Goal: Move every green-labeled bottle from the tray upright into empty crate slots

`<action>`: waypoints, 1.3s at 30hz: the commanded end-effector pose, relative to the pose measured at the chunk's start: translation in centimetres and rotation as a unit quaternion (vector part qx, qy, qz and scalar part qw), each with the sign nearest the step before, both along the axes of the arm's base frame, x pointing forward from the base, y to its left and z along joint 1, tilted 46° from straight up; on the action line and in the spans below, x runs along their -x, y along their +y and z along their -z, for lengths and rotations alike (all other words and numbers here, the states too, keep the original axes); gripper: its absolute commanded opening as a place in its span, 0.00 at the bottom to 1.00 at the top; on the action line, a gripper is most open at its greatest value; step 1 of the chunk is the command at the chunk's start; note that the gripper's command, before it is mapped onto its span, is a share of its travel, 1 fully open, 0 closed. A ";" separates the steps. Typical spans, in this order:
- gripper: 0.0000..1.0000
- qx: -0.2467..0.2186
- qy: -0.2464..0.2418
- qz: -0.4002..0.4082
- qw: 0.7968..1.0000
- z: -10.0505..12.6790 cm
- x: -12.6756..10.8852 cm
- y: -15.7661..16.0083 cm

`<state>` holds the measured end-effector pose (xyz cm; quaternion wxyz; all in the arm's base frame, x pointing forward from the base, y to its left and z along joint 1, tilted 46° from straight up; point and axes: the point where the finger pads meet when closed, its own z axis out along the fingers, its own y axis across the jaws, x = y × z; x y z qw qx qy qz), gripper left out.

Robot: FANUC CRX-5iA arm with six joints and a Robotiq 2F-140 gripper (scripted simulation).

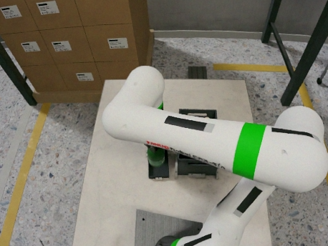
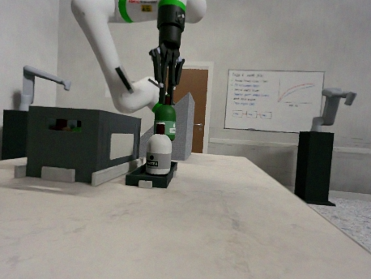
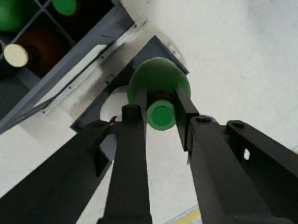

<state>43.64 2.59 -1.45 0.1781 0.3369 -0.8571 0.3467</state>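
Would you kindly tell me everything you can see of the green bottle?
The green bottle has a rounded shoulder, a narrow neck with a flat green cap and a green label. It hangs upright, lifted above the tray, behind the white bottle. The gripper is shut on its neck; nothing else visibly touches it.

Green bottle (image 2: pixel 164 119) upright, neck gripped, above dark tray (image 2: pixel 134 178), beside grey crate (image 2: pixel 65 138).
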 end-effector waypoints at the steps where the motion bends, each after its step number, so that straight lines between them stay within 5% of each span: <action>1: 0.10 0.000 -0.001 -0.001 1.000 -0.4 -0.1 0.4; 39: 0.10 0.000 -0.001 -0.001 1.000 -3.0 -0.3 3.1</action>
